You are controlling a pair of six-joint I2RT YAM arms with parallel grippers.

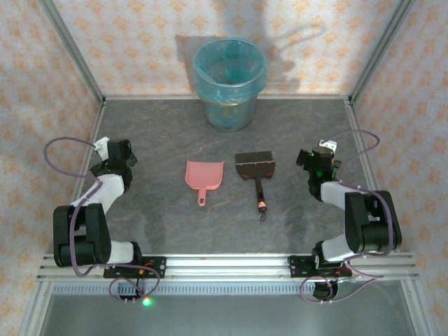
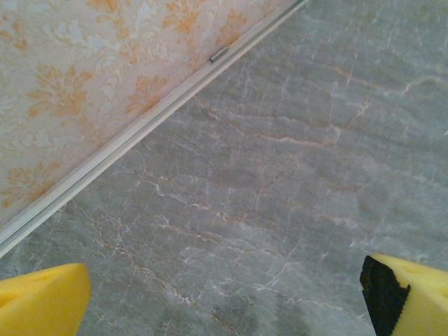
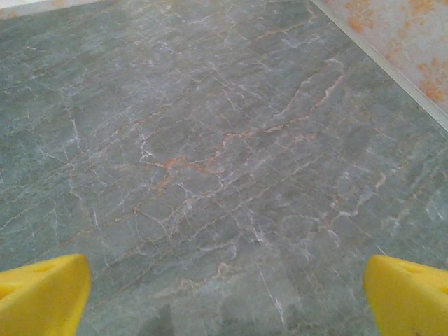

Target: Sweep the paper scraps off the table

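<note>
Yellow left fingers (image 2: 42, 297) spread wide, empty, right fingers (image 3: 409, 294) likewise spread, above grey marbled table (image 3: 210, 140)

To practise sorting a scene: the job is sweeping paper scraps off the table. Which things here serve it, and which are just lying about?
For the job: pink dustpan, brush, blue-lined bin, table.
Just there: patterned walls, aluminium frame.

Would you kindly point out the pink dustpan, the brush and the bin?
pink dustpan (image 1: 204, 175): top external view, its flat scoop.
brush (image 1: 255, 165): top external view, its dark head.
bin (image 1: 229, 108): top external view, its front wall.
</note>
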